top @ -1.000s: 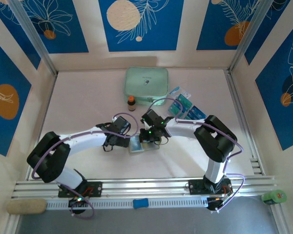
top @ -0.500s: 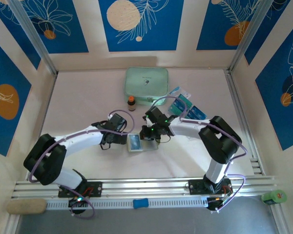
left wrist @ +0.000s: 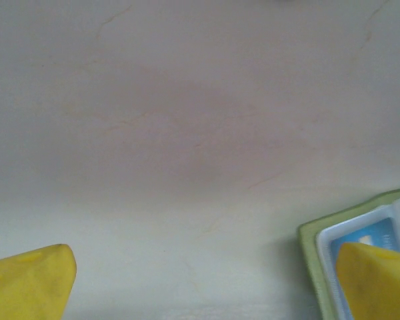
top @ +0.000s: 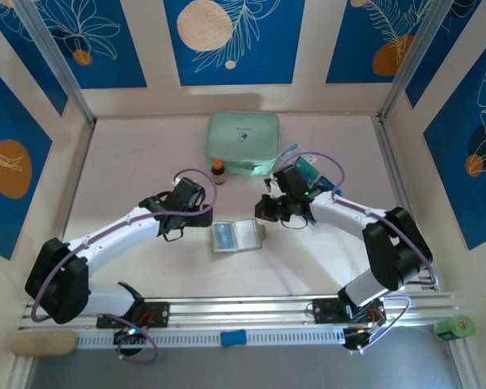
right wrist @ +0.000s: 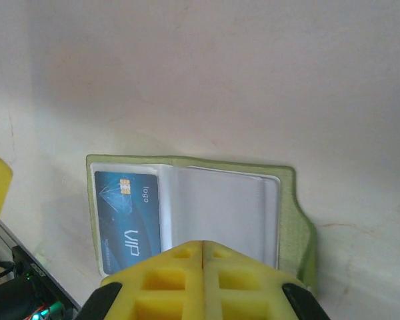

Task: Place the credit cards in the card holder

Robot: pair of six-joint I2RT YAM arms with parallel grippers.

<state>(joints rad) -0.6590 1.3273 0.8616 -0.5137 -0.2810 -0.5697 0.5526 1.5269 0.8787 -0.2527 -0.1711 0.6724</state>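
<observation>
At mid-table the card holder (top: 236,236) lies open, one credit card (right wrist: 128,213) pocketed, left gripper (left wrist: 207,267) spread, right gripper (right wrist: 203,250) pinched closed on nothing, likely fetching more credit cards (top: 324,189) from far right next.

Your card holder (top: 237,236) lies open and flat on the table, its olive-green edge framing clear pockets that face up. One blue card (right wrist: 127,213) with a chip and pale "VIP" print sits in the left pocket. More blue and teal cards (top: 326,188) lie well apart, far right.
</observation>
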